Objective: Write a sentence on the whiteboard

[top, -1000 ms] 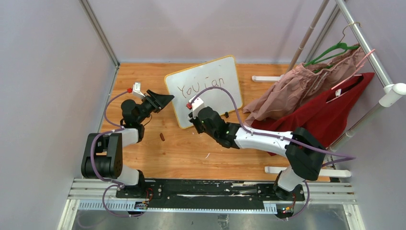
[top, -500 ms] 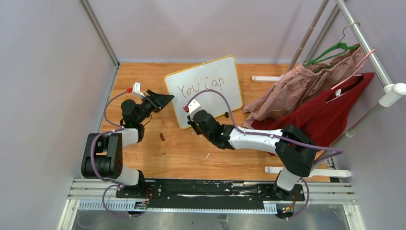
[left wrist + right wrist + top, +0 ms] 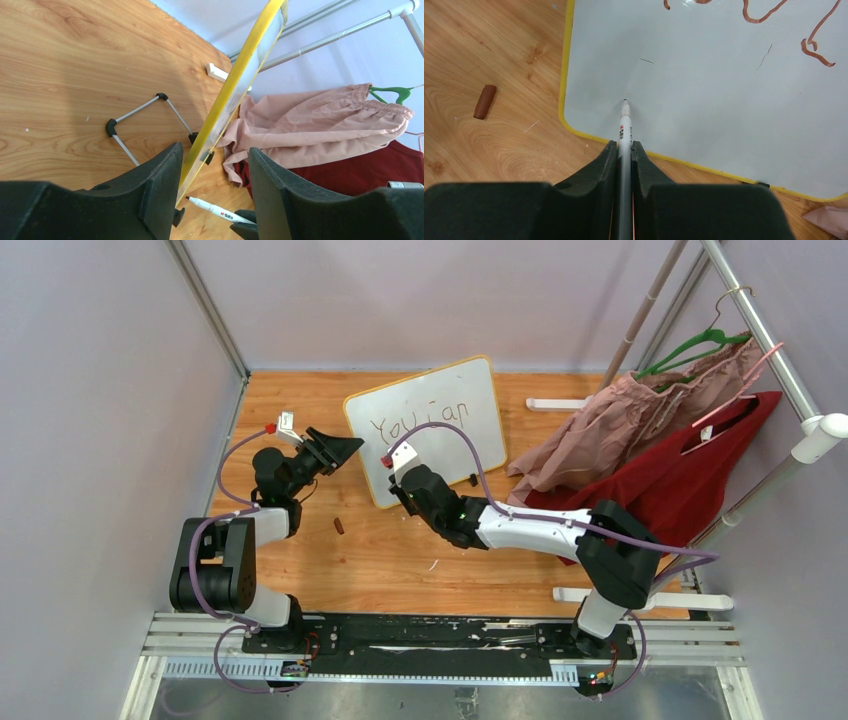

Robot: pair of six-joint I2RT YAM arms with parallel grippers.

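From above, your left gripper (image 3: 345, 446) is reaching the near-side edge of the whiteboard (image 3: 445, 395). The sentence (image 3: 418, 420) is reading only "You Can", just beyond your right gripper (image 3: 399, 477).

At the left wrist, the jaws are standing apart, straddling the whiteboard's yellow frame. The marker (image 3: 215, 210) is showing just past the fingertips.

At the right wrist, the jaws are clamping the marker. Its tip is touching the bare lower part of the whiteboard straight ahead of the fingers. A brown cap (image 3: 485, 101) is lying on the table (image 3: 489, 45), off to one side.
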